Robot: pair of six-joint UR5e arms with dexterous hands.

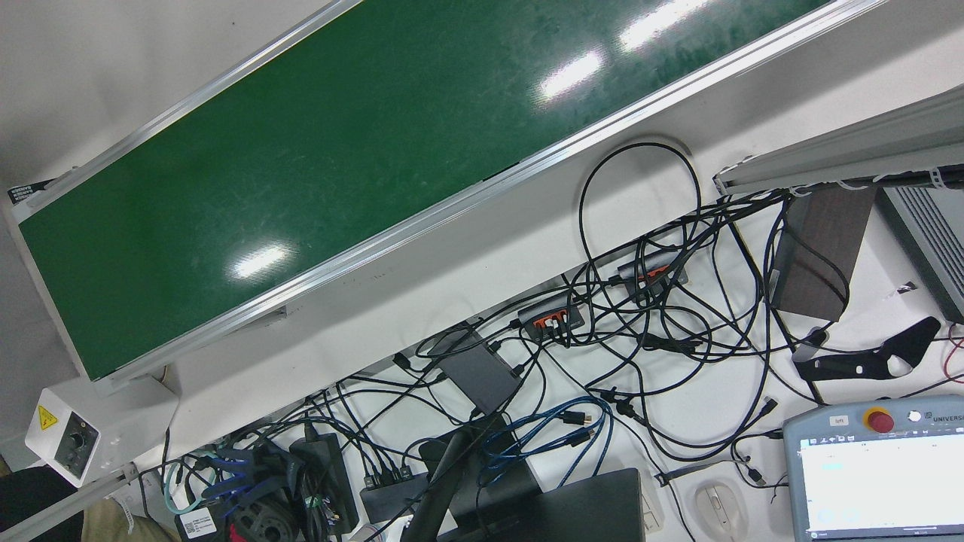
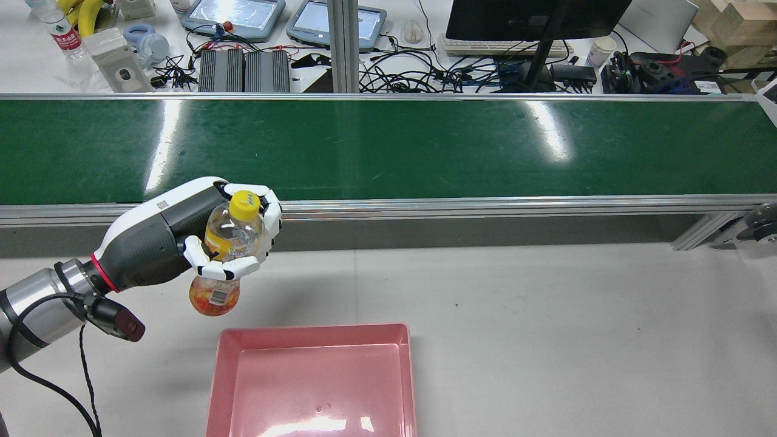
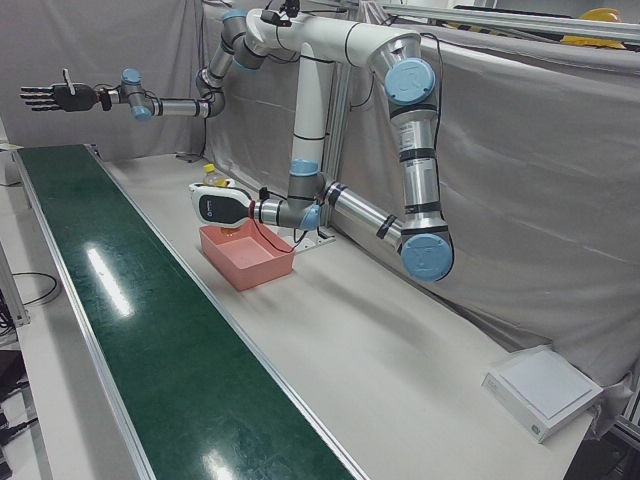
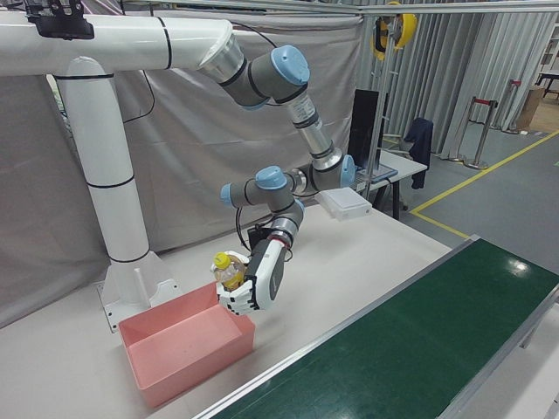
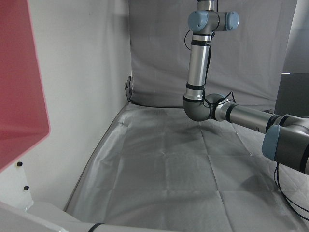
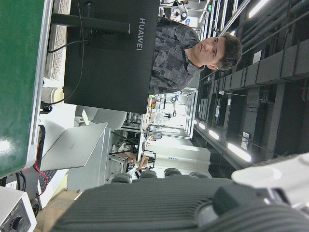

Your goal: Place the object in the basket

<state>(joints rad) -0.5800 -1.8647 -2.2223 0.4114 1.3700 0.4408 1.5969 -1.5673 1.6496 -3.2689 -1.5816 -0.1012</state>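
My left hand [image 2: 161, 233] is shut on a clear bottle [image 2: 234, 230] with a yellow cap and an orange drink, held roughly upright. It hangs above the white table, just beyond the far left corner of the pink basket [image 2: 315, 331]. In the right-front view the same hand [image 4: 253, 284] holds the bottle [image 4: 229, 269] over the basket's far rim [image 4: 188, 349]. The basket has nothing in it. In the left-front view my right hand [image 3: 45, 97] is raised high above the belt's far end, open with its fingers stretched out.
The green conveyor belt [image 2: 388, 145] runs across behind the table, with an aluminium rail along its near side. Beyond it a desk holds a monitor [image 2: 534, 18], cables and pendants. A white box [image 3: 545, 390] lies at the table's end. A person shows in the right hand view.
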